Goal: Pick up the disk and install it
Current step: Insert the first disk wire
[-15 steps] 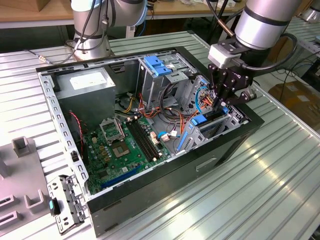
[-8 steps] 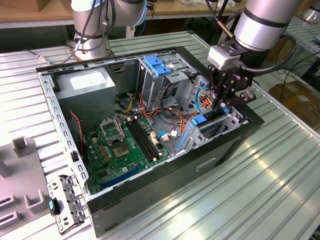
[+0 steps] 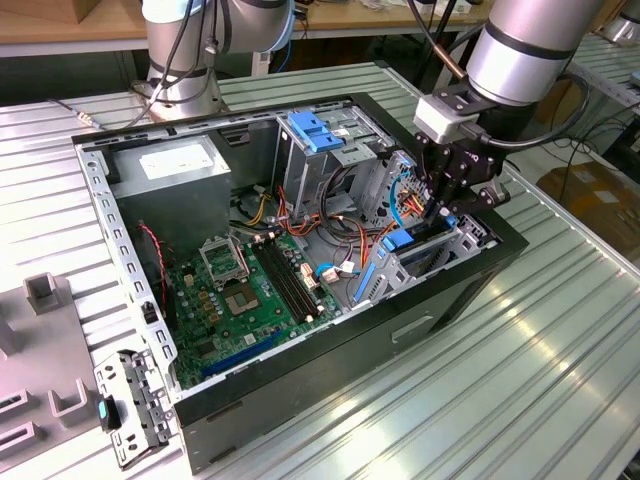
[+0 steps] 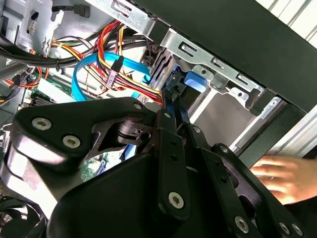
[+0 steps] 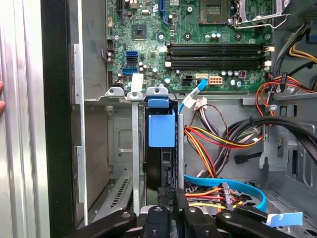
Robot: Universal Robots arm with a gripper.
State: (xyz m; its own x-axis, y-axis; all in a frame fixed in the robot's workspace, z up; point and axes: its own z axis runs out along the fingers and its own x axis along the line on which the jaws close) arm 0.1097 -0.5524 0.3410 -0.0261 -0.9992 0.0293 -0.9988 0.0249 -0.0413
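One narrow slot in the grey metal drive cage [image 5: 124,148], hemmed by cables and the black case wall [image 5: 57,124], holds the dark disk with blue plastic rails [image 5: 161,131] upright; the black pincer [image 5: 171,198] is clamped on its edge.

Green motherboard [image 3: 240,300], blue-railed dark disk [image 5: 161,148], black gripper [image 5: 171,198]
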